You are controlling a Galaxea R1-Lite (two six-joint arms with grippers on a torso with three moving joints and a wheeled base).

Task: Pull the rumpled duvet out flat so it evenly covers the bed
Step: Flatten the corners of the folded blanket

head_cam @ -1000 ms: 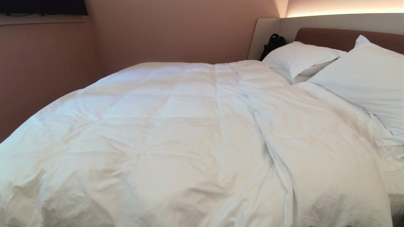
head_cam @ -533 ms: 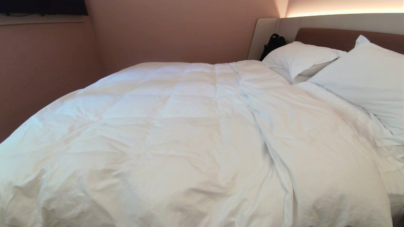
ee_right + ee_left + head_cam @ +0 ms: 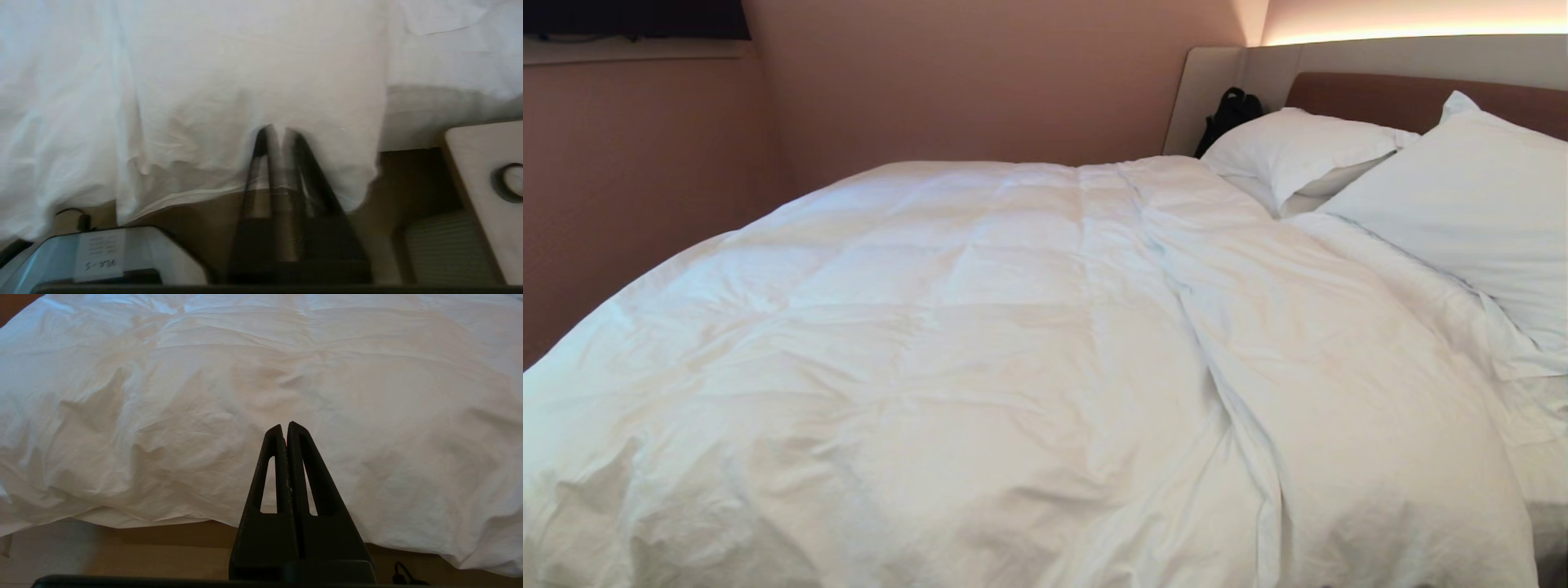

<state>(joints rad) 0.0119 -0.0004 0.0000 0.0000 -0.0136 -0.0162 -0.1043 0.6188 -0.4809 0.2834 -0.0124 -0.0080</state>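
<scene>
Covering nearly the whole bed (image 3: 1543, 482), the duvet (image 3: 980, 343) is thick, white and puffy, with faint square stitching, creases near the front and one long fold running from the pillows (image 3: 1462, 204) toward the near edge. Its hem overhangs the bed's near side above bare floor (image 3: 122, 555). The left gripper (image 3: 284, 426) hangs closed, short of the hem. The right gripper (image 3: 277, 131), blurred, is closed at the hanging edge; whether it pinches cloth is unclear.
</scene>
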